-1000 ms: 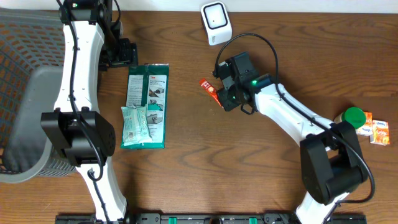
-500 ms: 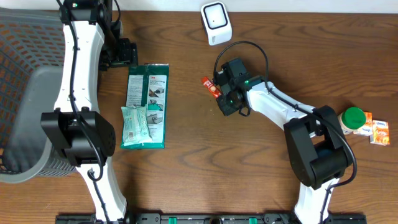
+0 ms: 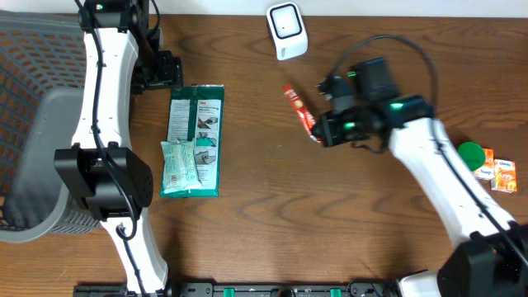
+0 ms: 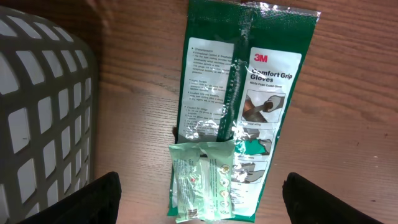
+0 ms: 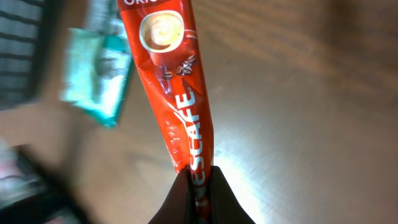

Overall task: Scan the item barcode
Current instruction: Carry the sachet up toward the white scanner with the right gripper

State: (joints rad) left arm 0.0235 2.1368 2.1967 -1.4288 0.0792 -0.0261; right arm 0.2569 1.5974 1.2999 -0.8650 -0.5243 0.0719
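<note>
Now the right gripper (image 5: 200, 182) pinches the end of a red NESCAFE stick (image 5: 177, 93), lifted and carried right since a second ago, near the scanner (image 3: 286, 30) at the far edge of the table (image 3: 272, 214); the left gripper (image 4: 204, 200) gapes wide above a 3M Comfort Grip Gloves pack (image 4: 249, 81).

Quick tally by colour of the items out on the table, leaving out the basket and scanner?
Red: 1, Nescafe sachet, in the right gripper.
Green: 3, glove pack, small packet, green-capped container.
Orange: 2 small boxes, apparently.
Total: 6.
</note>
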